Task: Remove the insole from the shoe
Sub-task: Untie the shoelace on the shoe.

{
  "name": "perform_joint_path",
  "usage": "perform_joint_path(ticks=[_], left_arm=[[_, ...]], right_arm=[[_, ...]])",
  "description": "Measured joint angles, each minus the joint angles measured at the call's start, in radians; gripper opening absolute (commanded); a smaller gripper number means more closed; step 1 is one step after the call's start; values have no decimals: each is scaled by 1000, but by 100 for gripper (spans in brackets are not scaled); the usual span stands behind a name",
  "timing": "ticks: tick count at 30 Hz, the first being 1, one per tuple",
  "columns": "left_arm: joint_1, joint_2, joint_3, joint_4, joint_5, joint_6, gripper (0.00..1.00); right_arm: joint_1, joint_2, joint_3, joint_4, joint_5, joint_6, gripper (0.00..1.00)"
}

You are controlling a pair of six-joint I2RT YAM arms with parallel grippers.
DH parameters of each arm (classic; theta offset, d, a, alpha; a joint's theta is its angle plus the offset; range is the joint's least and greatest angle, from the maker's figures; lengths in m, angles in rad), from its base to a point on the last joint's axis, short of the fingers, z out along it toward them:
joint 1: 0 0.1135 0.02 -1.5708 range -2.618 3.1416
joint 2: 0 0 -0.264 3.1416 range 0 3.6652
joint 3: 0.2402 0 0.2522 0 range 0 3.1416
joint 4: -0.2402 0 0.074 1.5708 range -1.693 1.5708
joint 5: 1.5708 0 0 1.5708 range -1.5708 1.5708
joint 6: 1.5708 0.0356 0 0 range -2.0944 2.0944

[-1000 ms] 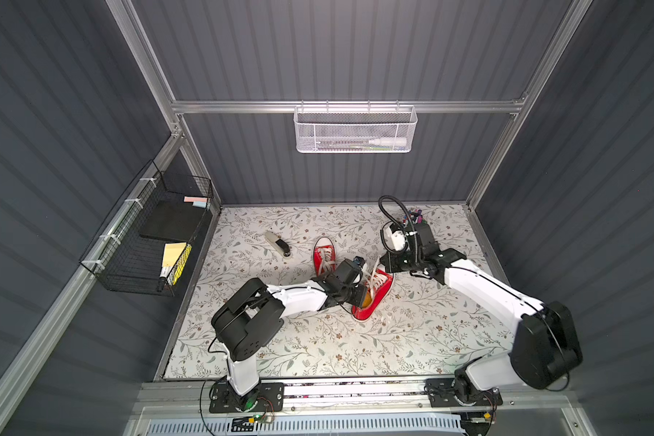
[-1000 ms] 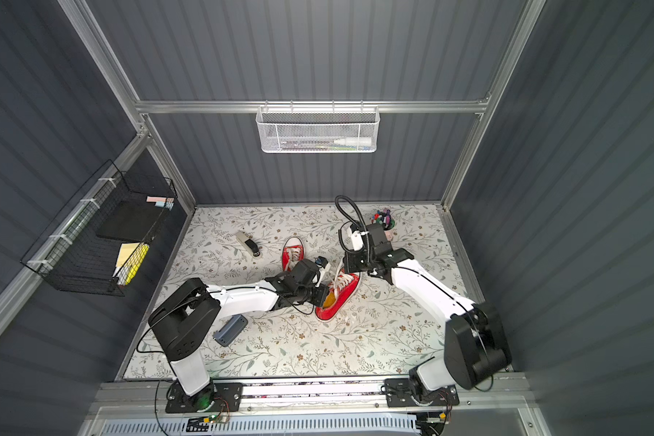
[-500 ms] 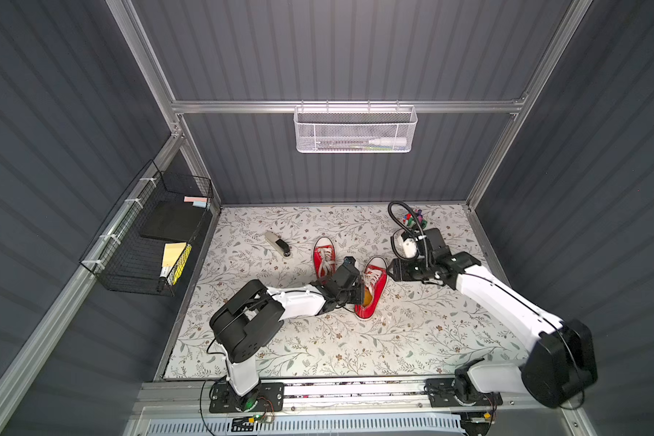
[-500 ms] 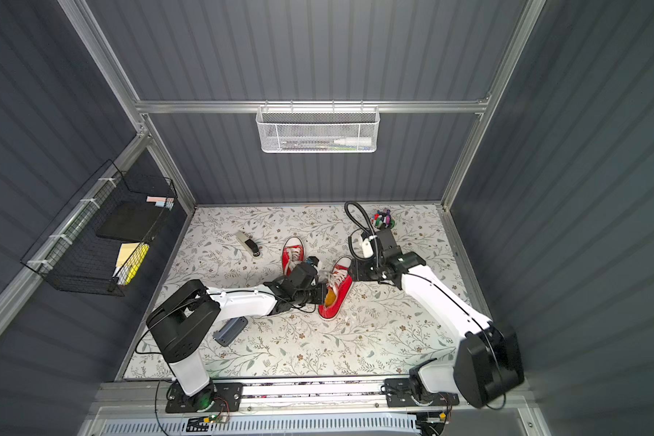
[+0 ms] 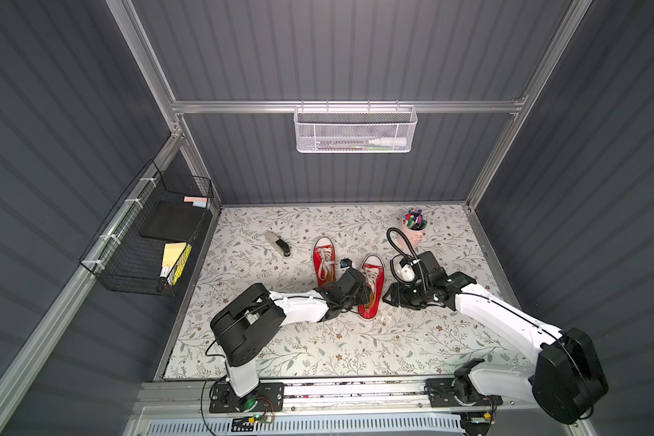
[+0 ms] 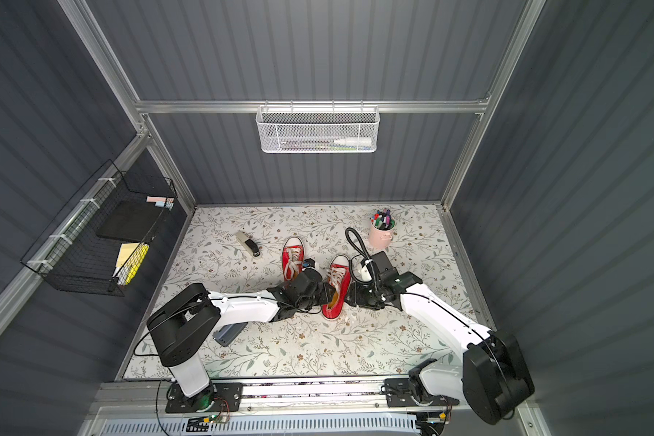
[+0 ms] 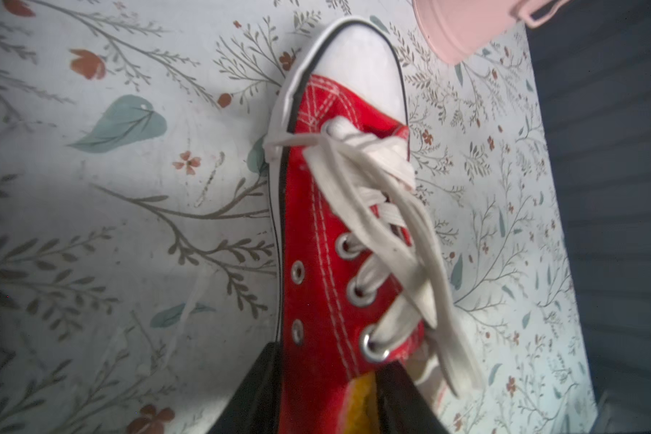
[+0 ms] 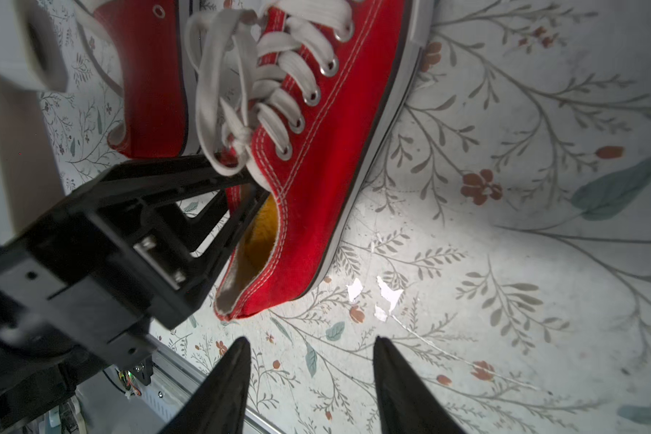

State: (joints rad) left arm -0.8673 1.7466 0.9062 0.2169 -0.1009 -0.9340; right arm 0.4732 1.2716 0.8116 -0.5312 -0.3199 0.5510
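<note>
The floral bench (image 5: 318,347) fills the lower middle of both top views. At its centre the shoe (image 5: 374,279) stands sole down, just right of the other shoe (image 5: 324,264). Its long axis runs up the frame, white toe uppermost, heel lowest. The left gripper (image 7: 327,360) sets its jaws part-open astride the shoe's left wall, one finger inside the collar, clamping nothing I can see. The right gripper (image 8: 312,340) hovers just right of the heel, jaws wide and empty. The yellow insole (image 8: 264,233) lies inside, so the pull seems barely begun. Next, pinch its heel edge and draw it up and rearward.
</note>
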Motion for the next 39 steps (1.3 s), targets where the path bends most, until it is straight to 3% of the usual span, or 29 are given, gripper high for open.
perform_joint_path(ticks=[3,9,18,31,39], left_arm=[[0,-99,-40,-8,-26,-1,47],[0,-206,-51,26,25,48,35],[0,-116,-47,29,188,133,27],[6,-28,1,26,165,153,23],[9,5,11,27,158,152,27]], right_arm=[[-2,-6,13,-11,40,-2,54],[-37,-49,20,-28,75,-21,51],[-58,-100,20,-50,81,-42,49],[-74,-129,18,-69,80,-61,48],[-85,-134,12,-72,80,-63,47]])
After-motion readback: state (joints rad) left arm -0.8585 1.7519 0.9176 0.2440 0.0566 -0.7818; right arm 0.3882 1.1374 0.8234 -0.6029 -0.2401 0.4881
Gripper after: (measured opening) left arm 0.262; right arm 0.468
